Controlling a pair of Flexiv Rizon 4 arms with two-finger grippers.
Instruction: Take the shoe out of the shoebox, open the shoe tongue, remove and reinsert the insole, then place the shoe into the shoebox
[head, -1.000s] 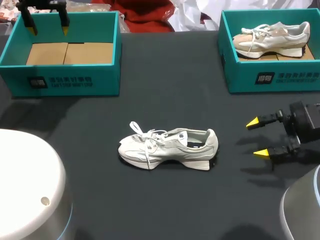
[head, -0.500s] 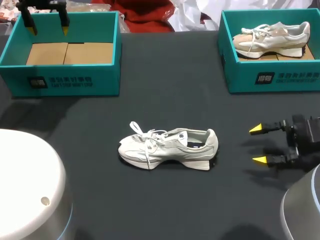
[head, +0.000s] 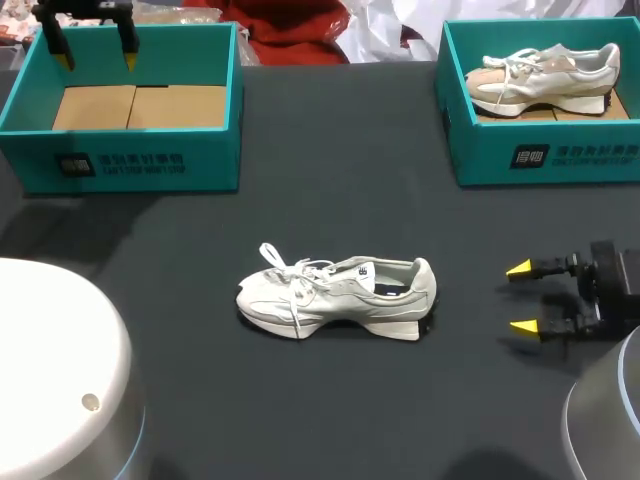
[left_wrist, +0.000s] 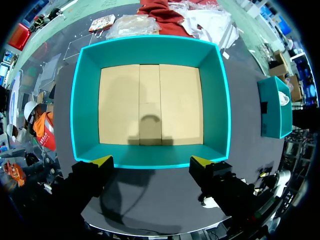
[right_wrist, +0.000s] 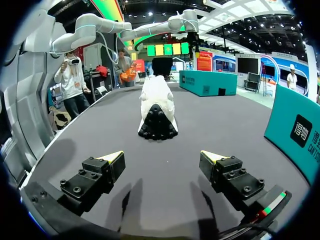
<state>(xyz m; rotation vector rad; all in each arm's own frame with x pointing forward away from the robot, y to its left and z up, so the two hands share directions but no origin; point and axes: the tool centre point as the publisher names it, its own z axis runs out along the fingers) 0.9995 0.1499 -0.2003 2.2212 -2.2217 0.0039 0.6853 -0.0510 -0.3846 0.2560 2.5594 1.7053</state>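
Overhead, the left gripper (head: 97, 55) hangs above the far wall of a teal shoebox (head: 120, 165) at the frame's upper left, its fingers spread wide and holding nothing. Its wrist camera looks straight down into that box and shows the whole tan cardboard floor with the gripper's shadow on it, which the head view sees only at a slant. At the middle of the black table (head: 330, 200) lies the white sneaker (head: 335, 297), toe to the left, laces loose. Only the right wrist view shows its dark heel tread, end-on, ahead of the fingers. A second teal shoebox (head: 540, 160) at upper right holds another sneaker (head: 545, 78). The right gripper (head: 527, 297), at the right edge, points left toward the sneaker, well apart from it, open and holding nothing.
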